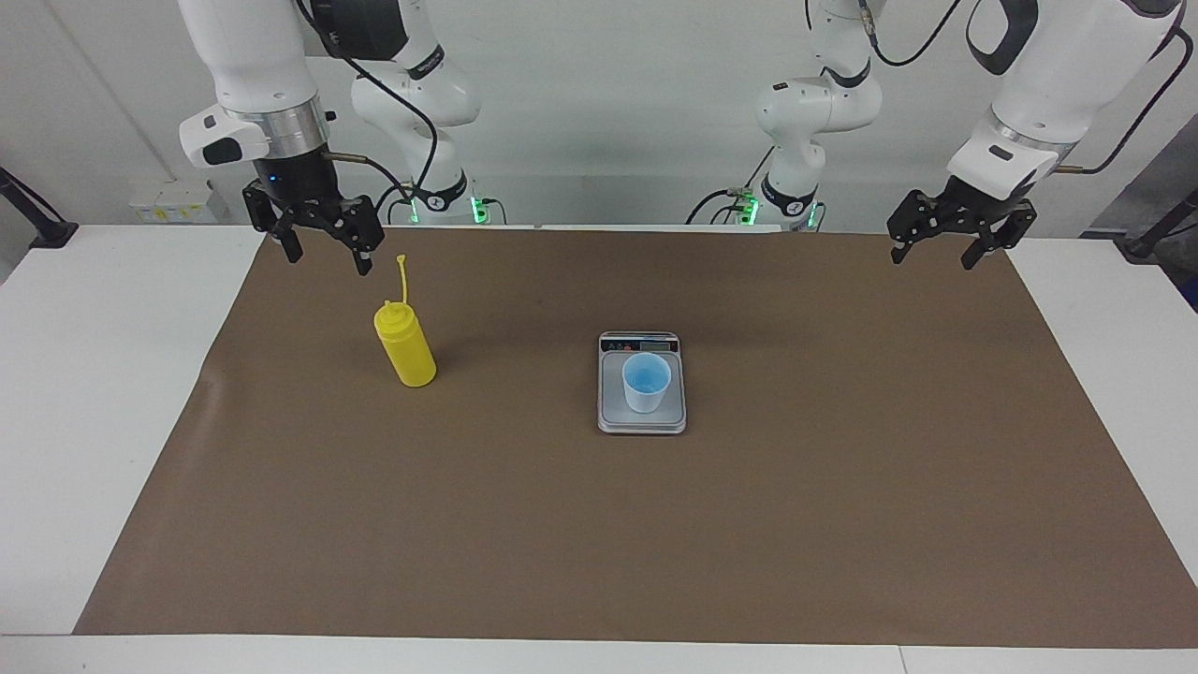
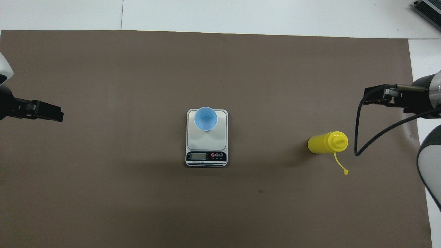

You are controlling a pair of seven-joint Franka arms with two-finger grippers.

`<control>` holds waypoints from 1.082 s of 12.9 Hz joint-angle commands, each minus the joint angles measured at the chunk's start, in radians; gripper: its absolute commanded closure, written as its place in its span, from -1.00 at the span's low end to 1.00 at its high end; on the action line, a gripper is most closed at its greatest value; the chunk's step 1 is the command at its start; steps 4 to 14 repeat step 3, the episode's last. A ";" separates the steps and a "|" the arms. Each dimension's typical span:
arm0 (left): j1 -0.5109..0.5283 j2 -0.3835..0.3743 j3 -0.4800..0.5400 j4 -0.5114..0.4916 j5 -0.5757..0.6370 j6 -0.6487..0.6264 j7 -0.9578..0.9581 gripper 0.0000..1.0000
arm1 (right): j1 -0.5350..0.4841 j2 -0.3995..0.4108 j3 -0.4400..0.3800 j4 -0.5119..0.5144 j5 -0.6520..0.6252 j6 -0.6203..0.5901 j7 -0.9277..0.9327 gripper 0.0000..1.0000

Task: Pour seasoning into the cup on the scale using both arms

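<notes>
The yellow seasoning bottle stands upright on the brown mat toward the right arm's end, its cap strap hanging loose; it also shows in the overhead view. The pale blue cup stands on the silver scale at the middle of the mat, display toward the robots. My right gripper is open and empty, raised over the mat beside the bottle and apart from it. My left gripper is open and empty, raised over the mat's edge at the left arm's end.
The brown mat covers most of the white table. A black cable hangs from the right arm near the bottle. A grey device sits at a table corner.
</notes>
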 commanded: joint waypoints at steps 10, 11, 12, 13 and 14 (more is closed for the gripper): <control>0.018 -0.029 -0.009 -0.029 0.012 -0.002 0.002 -1.00 | -0.005 0.030 0.004 0.039 0.041 -0.084 -0.026 -1.00; 0.018 -0.029 -0.009 -0.029 0.012 -0.002 0.002 -1.00 | -0.005 0.030 0.004 0.039 0.041 -0.084 -0.026 -1.00; 0.018 -0.029 -0.009 -0.029 0.012 -0.002 0.002 -1.00 | -0.005 0.030 0.004 0.039 0.041 -0.084 -0.026 -1.00; 0.018 -0.029 -0.009 -0.029 0.012 -0.002 0.002 -1.00 | -0.005 0.030 0.004 0.039 0.041 -0.084 -0.026 -1.00; 0.018 -0.029 -0.009 -0.029 0.012 -0.002 0.002 -1.00 | -0.005 0.030 0.004 0.039 0.041 -0.084 -0.026 -1.00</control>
